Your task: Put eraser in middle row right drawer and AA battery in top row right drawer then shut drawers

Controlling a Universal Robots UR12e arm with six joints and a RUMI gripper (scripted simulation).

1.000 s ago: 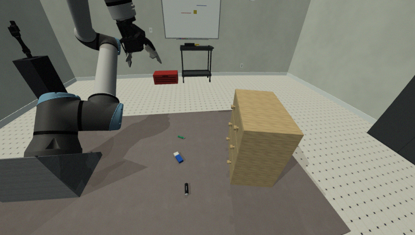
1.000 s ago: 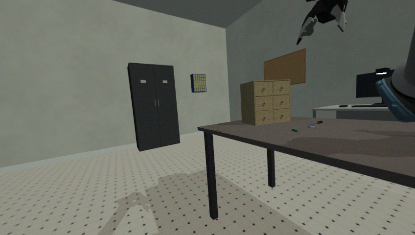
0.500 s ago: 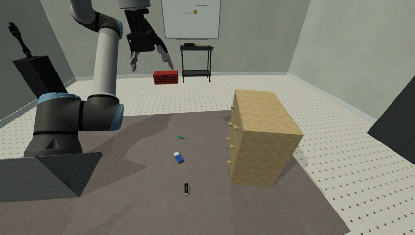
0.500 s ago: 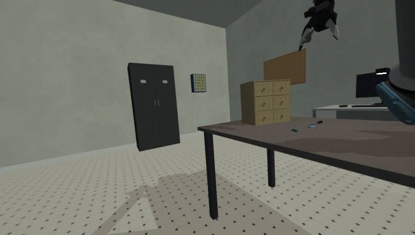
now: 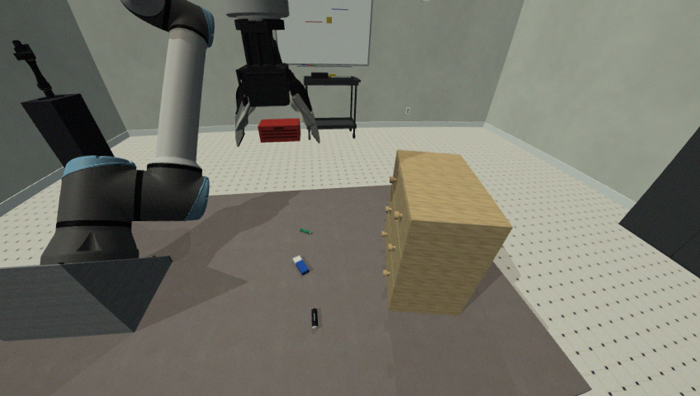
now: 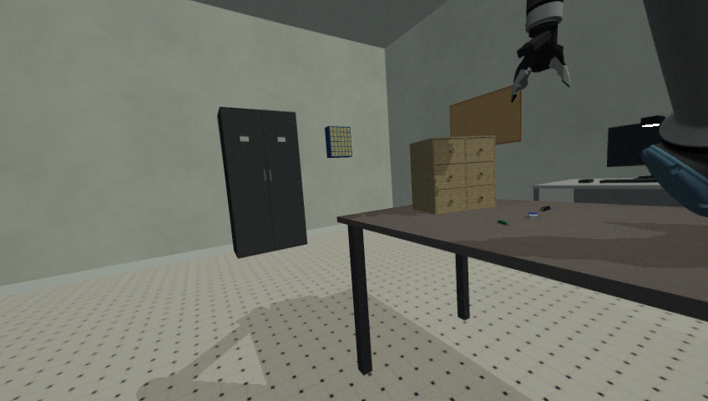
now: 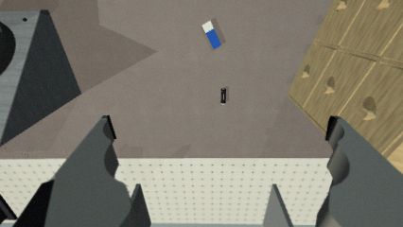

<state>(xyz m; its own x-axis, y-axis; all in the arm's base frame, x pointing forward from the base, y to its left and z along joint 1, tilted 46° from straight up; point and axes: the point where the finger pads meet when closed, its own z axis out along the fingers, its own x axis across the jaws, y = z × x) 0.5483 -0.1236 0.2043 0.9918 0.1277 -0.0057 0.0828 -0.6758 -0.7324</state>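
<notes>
The gripper [image 5: 278, 143] [image 6: 541, 93] [image 7: 217, 117] hangs high above the table [image 5: 245, 343] [image 6: 596, 233] [image 7: 166, 118], its fingers pointing down and spread fully open, with nothing between them. Seen from the top view, the arm [image 5: 179, 97] rises at the left and the wooden chest [image 5: 456, 190] [image 6: 422, 176] [image 7: 350, 71] stands upright at the right, its knobbed front facing left. The eraser [image 5: 300, 265] [image 6: 533, 214] [image 7: 212, 35] lies on the table between the arm's base and the chest, apart from both, its white end pointing far and left and its blue sleeve near and right. Nearer than the eraser and slightly to its right, a black cylinder [image 5: 314, 318] [image 6: 545, 208] [image 7: 223, 96] with a pale end lies on its side, running near to far. On the far side of the eraser lies a small green cylinder [image 5: 305, 231] [image 6: 503, 222], also on its side. The pictures are too coarse to tell which cylinder is the AA battery, but both are on the table, touching neither the eraser nor the chest. The chest has three rows of two drawers, all shut, including the right drawer of the middle row [image 6: 487, 169] and the right drawer of the top row [image 6: 488, 143]. Farther off, a red toolbox [image 5: 279, 129] appears between the fingers in the top view, well beyond them, left of a dark cart [image 5: 338, 82].
</notes>
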